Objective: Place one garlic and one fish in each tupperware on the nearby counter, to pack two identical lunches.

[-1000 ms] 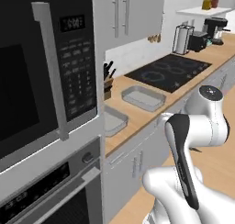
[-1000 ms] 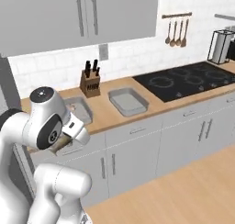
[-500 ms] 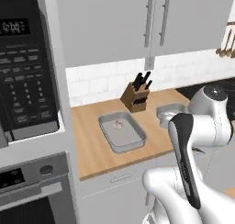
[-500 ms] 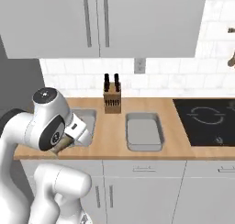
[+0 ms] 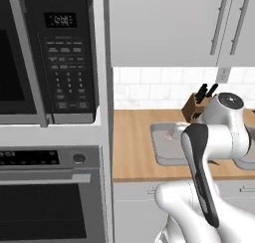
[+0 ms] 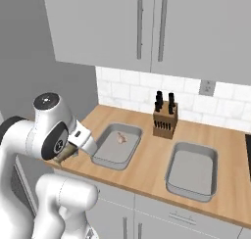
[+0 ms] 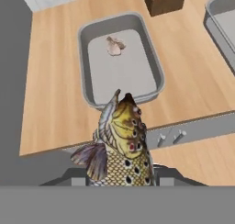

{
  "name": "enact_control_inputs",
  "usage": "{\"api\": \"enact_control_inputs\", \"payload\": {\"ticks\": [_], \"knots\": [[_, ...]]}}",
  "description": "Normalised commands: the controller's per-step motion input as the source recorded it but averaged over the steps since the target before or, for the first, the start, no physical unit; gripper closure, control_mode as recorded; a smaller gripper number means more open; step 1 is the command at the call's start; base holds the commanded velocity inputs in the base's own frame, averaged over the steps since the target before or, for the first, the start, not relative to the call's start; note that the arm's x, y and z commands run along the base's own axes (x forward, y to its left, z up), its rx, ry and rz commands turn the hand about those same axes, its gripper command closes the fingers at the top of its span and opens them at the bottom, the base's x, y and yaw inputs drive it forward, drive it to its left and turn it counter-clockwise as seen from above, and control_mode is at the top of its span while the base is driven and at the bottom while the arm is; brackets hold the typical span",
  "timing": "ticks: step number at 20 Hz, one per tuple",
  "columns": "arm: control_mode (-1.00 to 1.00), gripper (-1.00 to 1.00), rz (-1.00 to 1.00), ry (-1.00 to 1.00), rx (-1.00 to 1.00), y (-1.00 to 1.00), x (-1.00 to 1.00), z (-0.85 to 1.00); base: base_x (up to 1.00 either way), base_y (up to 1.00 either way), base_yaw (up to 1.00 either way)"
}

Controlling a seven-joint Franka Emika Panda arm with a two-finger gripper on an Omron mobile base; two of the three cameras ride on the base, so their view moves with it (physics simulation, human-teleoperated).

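Fish (image 7: 120,145) is held in the pincer (image 7: 120,175), jaws part closed on its body, head pointing away from the hand; it is carried short of the surface's (image 6: 147,169) front edge, not yet over a container.

Near tupperware (image 6: 116,145), by the front edge toward the surface's left end: one garlic (image 6: 121,138) is seen in its far half, nothing else in it. The same tray (image 7: 120,58) and bulb (image 7: 114,46) are seen in the hand view, just beyond the fish's head.

Second tupperware (image 6: 191,170), further right along the front edge: nothing is visible in it from the right base view. Knife block (image 6: 163,120) stands between the two trays, toward the back wall.

Status, as judged: one garlic placed; first fish in transit, the garlic tray being the likely target. Left: fish released into that tray, then one garlic and one fish put into the second tray. Roughly a quarter done. The remaining garlic and fish cannot be located here.
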Motion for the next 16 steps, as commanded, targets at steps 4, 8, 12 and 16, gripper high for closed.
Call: {"api": "enact_control_inputs", "payload": {"ticks": [4, 8, 12, 16], "knots": [[1.0, 1.0, 0.0, 0.0, 0.0, 0.0, 0.0, 0.0, 0.1, -0.07, 0.05], [1.0, 1.0, 0.0, 0.0, 0.0, 0.0, 0.0, 0.0, 0.28, -0.28, 0.0], [1.0, 1.0, 0.0, 0.0, 0.0, 0.0, 0.0, 0.0, 0.37, -0.35, -0.05], [1.0, 1.0, 0.0, 0.0, 0.0, 0.0, 0.0, 0.0, 0.38, -0.28, -0.06]]}}
